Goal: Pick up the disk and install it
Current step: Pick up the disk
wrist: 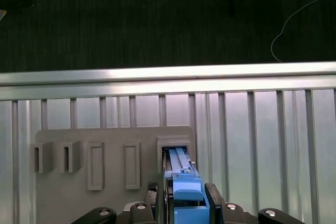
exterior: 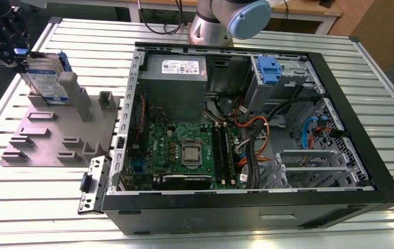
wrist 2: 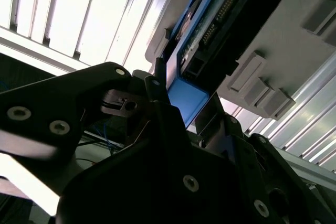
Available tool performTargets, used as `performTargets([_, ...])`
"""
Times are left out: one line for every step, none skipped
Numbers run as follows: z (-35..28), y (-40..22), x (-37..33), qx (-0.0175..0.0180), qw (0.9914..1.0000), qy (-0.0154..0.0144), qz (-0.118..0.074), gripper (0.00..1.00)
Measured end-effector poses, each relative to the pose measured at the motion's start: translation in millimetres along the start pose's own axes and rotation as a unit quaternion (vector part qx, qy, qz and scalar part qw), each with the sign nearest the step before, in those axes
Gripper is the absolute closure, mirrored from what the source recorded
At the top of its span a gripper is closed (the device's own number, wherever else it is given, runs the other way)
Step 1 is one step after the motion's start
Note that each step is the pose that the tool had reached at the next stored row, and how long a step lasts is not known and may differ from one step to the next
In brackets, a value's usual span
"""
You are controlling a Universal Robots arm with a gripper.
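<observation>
At the exterior view's upper left, on the bench (exterior: 37,207), a grey holder (exterior: 44,140) keeps the disk (exterior: 46,78) standing on end, long axis upright, with the gripper (wrist: 187,202) directly above, part open around its blue top edge.

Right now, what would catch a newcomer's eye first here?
The open computer case, motherboard exposed, dominates the slatted table. On the exterior view's left, the disk stands upright in a grey fixture, with the gripper at its blue-framed edge.

Disk (exterior: 44,78) btm hidden in grey holder (exterior: 53,130).
</observation>
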State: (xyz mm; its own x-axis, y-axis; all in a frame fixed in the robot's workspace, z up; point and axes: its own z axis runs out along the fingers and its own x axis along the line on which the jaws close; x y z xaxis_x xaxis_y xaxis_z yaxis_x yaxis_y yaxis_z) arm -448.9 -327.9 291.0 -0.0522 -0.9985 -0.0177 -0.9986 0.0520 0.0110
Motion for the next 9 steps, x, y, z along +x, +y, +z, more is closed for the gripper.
performTargets([0.0,-0.1,0.2,0.0000,1.00000,0.0000,0.000,0.53])
performTargets([0.0,-0.1,0.2,0.0000,1.00000,0.0000,0.000,0.53])
performTargets([0.0,-0.1,0.3,0.0000,1.00000,0.0000,0.000,0.53])
performTargets([0.0,-0.1,0.4,-0.0001,1.00000,0.0000,0.000,0.53])
performTargets([0.0,-0.1,0.4,-0.0001,1.00000,0.0000,0.000,0.53])
performTargets([0.0,-0.1,0.4,0.0000,1.00000,0.0000,0.000,0.53])
performTargets([0.1,-0.1,0.4,0.0000,1.00000,0.0000,0.000,0.53])
performTargets([0.1,-0.1,0.4,0.0000,1.00000,0.0000,0.000,0.53])
performTargets([0.1,-0.1,0.4,0.0000,1.00000,0.0000,0.000,0.53])
